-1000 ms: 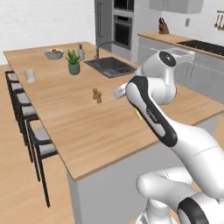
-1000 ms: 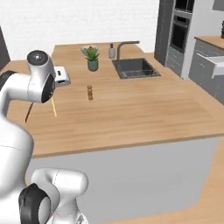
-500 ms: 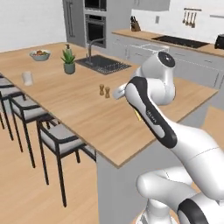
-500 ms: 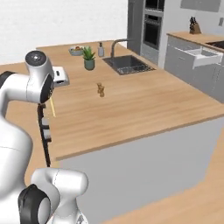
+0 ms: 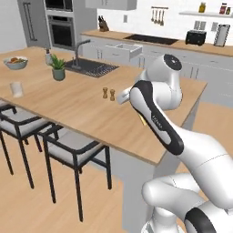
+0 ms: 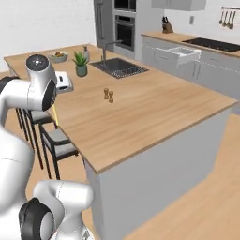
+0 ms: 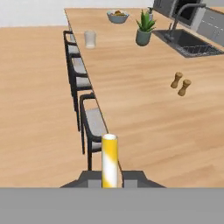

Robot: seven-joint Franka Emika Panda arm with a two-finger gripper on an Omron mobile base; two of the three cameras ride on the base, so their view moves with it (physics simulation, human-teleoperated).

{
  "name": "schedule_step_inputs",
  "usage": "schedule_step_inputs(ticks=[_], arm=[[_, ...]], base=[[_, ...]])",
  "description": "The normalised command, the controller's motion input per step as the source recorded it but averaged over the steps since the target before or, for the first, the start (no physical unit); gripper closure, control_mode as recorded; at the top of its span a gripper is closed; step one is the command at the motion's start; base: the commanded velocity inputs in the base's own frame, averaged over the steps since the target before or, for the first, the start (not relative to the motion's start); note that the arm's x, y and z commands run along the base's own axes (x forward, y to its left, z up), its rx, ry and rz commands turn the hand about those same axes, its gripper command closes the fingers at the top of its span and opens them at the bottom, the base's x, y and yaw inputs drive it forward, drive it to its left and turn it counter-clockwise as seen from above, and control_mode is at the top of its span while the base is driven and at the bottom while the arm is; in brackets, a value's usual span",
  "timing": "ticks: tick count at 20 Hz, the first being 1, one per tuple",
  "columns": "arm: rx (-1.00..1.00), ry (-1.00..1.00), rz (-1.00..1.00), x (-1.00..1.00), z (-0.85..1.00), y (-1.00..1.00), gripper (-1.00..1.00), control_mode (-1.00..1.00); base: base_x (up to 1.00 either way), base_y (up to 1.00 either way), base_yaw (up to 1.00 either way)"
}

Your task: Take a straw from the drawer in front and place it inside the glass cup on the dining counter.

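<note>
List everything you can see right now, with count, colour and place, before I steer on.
straw: one, pale yellow, between the tool's tips
glass cup: one, clear, far edge of the dining counter above the chairs
dining counter: one, light wood island
sink: one, dark, inset in the counter
faucet: one, grey, arched over the sink
potted plant: one, green in a grey pot, beside the sink
bowl: one, grey, contents unclear, far counter corner
salt and pepper shakers: two, brown, mid counter
soap dispenser: one, grey, behind the plant
chairs: at least two, dark frames, along the counter
drawer: one, light grey, open, in the back cabinets
tool: one, dark tips, shut on the straw
</note>
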Motion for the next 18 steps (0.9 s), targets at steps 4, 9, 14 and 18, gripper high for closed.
schedule_step_inputs(ticks=[4, 9, 14, 18], arm=[[0.0, 0.0, 0.0, 0.0, 0.0, 0.0, 1.0, 1.0], [0.0, 0.0, 0.0, 0.0, 0.0, 0.0, 1.0, 1.0], [0.0, 0.0, 0.0, 0.0, 0.0, 0.0, 1.0, 1.0], [0.0, 0.0, 0.0, 0.0, 0.0, 0.0, 1.0, 1.0]], base=[[0.0, 1.0, -0.45], [0.0, 1.0, -0.48], [0.0, 1.0, -0.47], [-0.05, 1.0, -0.45]])
